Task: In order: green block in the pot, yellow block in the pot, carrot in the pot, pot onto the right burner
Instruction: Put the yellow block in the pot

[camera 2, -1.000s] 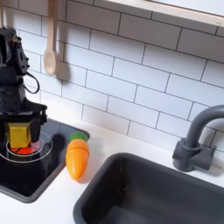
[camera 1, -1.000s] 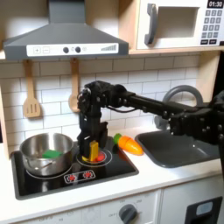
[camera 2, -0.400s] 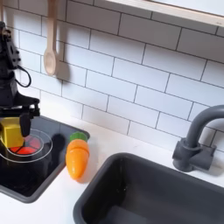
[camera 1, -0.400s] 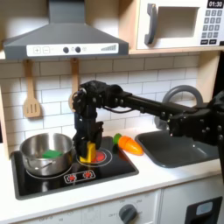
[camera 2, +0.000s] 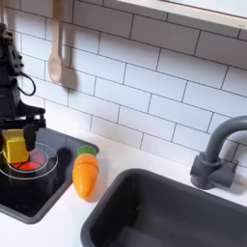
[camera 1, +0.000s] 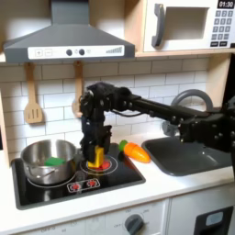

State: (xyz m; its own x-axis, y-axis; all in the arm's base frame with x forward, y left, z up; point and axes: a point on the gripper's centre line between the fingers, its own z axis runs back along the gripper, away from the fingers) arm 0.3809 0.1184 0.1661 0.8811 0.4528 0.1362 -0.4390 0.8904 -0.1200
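Slightly raised since earlier, fingers [camera 1: 93, 157] clamp yellow block [camera 2: 14, 147]; pot [camera 1: 37, 168] holds green block [camera 1: 55, 162]

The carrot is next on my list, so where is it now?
In both exterior views the carrot lies on the counter between the stovetop and the sink, beside the right burner.

Black tool [camera 2: 15, 135] on a yellow block [camera 2: 14, 147], orange carrot [camera 2: 86, 175] with green tip, silver pot [camera 1: 49, 159] holding green — white tiled wall [camera 2: 154, 82].
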